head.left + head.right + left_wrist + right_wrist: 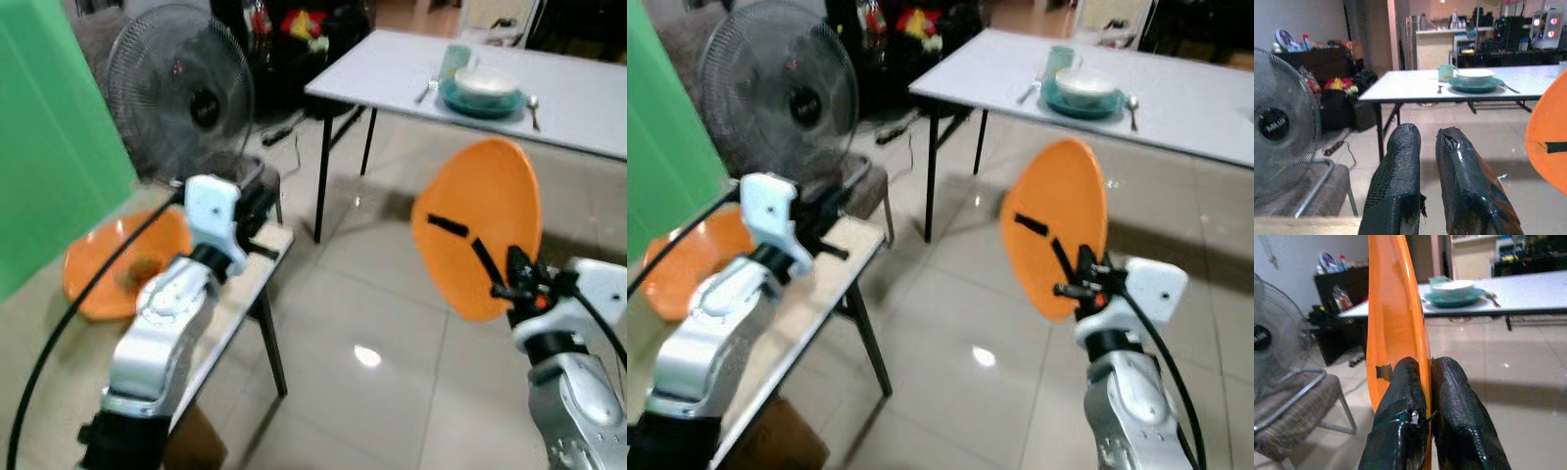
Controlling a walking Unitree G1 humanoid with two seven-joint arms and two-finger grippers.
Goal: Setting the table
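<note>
the orange plate (480, 227) is standing on edge at about four o'clock in the head view, pinched at its lower rim by the right claw (1428, 382), likely so it travels flat-side-on without slipping. the white surface (588, 93) at one o'clock is already bearing a teal plate and bowl (482, 90), probably the goal. the left claw (1422, 161), narrow and carrying nothing, is hovering over the small surface (276, 240) at nine o'clock.
</note>
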